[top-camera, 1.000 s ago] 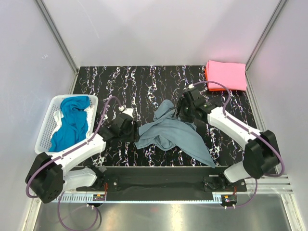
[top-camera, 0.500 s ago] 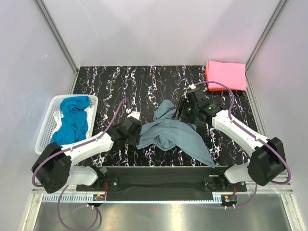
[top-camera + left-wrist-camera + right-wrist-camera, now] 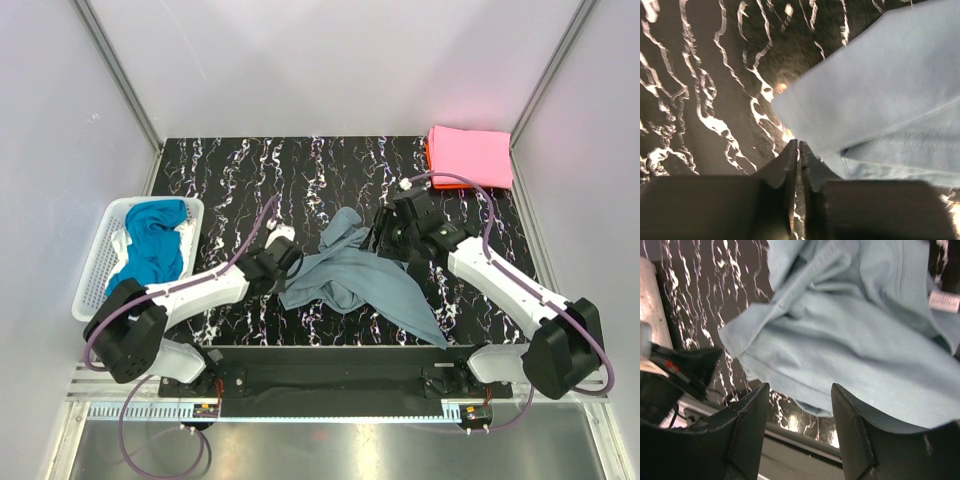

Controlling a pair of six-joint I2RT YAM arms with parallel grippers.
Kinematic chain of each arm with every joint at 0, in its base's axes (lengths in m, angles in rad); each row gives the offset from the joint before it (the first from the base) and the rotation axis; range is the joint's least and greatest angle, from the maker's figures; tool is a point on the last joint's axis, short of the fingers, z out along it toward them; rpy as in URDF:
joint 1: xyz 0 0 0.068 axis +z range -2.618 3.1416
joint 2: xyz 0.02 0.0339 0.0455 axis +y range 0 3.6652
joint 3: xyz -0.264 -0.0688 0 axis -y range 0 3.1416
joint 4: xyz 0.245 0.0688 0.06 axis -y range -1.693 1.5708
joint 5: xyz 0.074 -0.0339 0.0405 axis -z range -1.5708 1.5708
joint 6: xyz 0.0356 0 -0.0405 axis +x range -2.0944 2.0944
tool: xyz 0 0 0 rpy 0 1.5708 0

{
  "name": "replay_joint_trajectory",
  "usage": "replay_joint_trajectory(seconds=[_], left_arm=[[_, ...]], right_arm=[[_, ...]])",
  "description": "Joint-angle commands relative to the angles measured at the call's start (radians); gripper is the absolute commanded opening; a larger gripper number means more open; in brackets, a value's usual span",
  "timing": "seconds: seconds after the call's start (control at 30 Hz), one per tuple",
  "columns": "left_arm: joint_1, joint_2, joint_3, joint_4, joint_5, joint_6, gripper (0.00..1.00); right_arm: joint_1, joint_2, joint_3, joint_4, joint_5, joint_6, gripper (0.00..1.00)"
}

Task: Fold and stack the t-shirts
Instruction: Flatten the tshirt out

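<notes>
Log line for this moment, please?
left gripper: shut, at grey-blue t-shirt edge | right gripper: open over it | pink t-shirt: folded, far right | blue t-shirt: in basket

Orange-red shirt [image 3: 427, 152] mostly hidden beneath pink shirt [image 3: 470, 155]; grey-blue shirt [image 3: 890, 100] cropped, blurred in left wrist view.

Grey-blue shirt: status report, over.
Left gripper shut at grey-blue shirt edge, grip unclear. Right gripper open over it. Shirt crumpled, unfolded. Pink shirt, basket well apart.
</notes>
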State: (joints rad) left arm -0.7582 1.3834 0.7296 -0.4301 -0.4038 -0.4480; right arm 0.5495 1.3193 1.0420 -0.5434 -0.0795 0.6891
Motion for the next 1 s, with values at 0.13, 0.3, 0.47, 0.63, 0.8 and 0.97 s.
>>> replay_joint_trajectory(seconds=[0.13,0.3,0.47,0.63,0.8,0.97], left_arm=[[0.031,0.006,0.169,-0.062,-0.083,0.009,0.00],[0.097,-0.023,0.232,-0.053,0.116,0.075,0.00],[0.077,-0.024,0.177,-0.024,0.164,0.124,0.35],[0.017,0.023,0.145,-0.061,0.102,0.104,0.37],[-0.006,0.037,0.106,-0.073,0.039,0.084,0.37],[-0.047,0.101,0.123,-0.094,0.025,0.091,0.35]], right_arm=[[0.006,-0.103,-0.166,-0.009,-0.040,0.061,0.63],[0.018,-0.173,-0.237,0.002,-0.065,0.092,0.61],[0.020,-0.196,-0.241,0.002,-0.077,0.098,0.61],[0.020,-0.207,-0.244,0.022,-0.098,0.099,0.61],[0.020,-0.215,-0.246,0.016,-0.103,0.082,0.62],[0.020,-0.224,-0.258,0.029,-0.106,0.079,0.62]])
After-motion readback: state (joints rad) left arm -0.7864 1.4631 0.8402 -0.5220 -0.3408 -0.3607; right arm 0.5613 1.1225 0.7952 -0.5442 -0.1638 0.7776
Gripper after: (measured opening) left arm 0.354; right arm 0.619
